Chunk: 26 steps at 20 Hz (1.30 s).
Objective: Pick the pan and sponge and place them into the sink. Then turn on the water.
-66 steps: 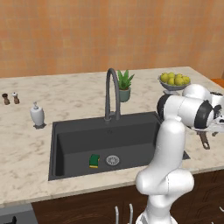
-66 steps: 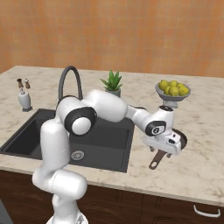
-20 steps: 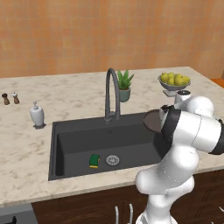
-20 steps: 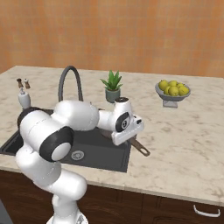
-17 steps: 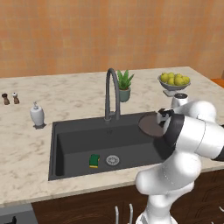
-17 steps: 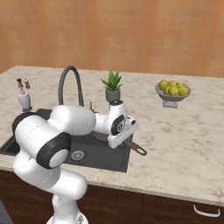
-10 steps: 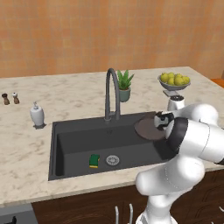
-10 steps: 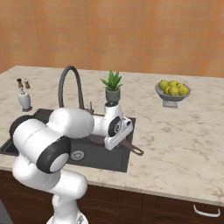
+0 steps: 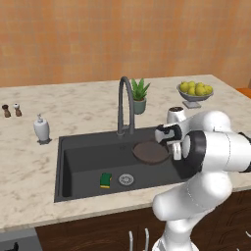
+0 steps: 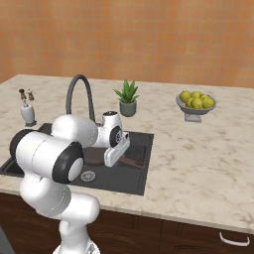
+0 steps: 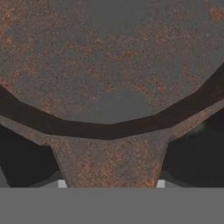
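The pan is held by its short handle in the claw, which is closed tight on it. The pan is seen over the right side of the sink, in front of the tap. The sponge is already lying in the sink, just left of the drain. If the pan is let go too high, it could be dropped hard and bounce. It could also be knocked against the tap or landed on the sponge.
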Motion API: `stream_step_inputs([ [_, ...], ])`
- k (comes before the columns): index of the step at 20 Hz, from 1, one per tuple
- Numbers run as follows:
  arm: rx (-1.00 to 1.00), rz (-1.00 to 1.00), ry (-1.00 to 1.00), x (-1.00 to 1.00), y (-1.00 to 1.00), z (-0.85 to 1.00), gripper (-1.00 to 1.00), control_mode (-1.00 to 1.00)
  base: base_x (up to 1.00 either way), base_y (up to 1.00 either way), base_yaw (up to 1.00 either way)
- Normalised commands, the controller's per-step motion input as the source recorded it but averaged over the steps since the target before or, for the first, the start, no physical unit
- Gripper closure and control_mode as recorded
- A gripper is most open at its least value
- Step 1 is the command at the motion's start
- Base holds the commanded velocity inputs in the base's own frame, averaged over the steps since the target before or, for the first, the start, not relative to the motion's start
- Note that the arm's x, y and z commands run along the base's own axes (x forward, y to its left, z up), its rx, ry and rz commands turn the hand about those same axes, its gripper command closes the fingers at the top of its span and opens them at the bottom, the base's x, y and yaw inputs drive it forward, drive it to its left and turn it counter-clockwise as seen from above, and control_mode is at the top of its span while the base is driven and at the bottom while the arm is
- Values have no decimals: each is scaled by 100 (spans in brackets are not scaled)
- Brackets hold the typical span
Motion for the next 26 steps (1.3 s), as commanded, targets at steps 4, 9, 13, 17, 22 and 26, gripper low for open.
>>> stream_step_inputs([
  [4,9,25,1,4,40,-44,100,-100,0,0,0],
  [9,1,11,0,2,52,-55,100,-100,0,0,0],
  [13,3,2,0,8,21,-47,100,-100,0,0,0],
  [17,9,0,0,24,0,-44,100,-100,0,0,0],
  [22,6,0,0,29,2,-56,100,-100,0,0,0],
  [26,1,0,0,27,13,-64,100,-100,0,0,0],
])
